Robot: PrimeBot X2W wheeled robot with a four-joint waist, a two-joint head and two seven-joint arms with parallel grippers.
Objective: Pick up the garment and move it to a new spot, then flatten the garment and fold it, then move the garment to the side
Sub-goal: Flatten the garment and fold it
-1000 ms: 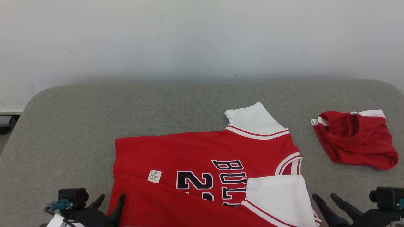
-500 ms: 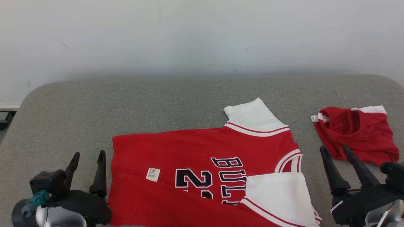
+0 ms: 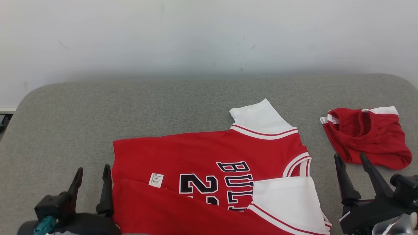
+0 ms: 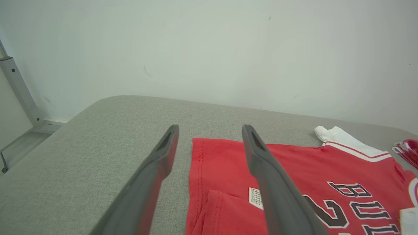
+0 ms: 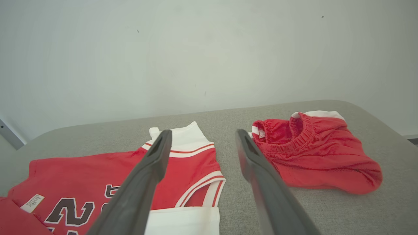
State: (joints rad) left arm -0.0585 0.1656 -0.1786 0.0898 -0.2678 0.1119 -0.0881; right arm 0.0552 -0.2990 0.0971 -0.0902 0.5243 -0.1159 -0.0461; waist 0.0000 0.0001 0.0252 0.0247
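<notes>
Jersey (image 3: 209, 153) flat near the front edge of the bench (image 3: 130, 107), near side folded over the print. Left gripper (image 3: 92, 169) just beside the hem, right gripper (image 3: 350, 156) between jersey and shorts (image 3: 369, 137); both pairs of fingers apart, empty. The far side probably folds next: grip its hem corner and shoulder together, and lift evenly.

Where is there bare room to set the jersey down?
Bare: the table left of the jersey, out to the edge, and the far strip by the wall. Crowded: the right side, where the shorts lie near the collar.
</notes>
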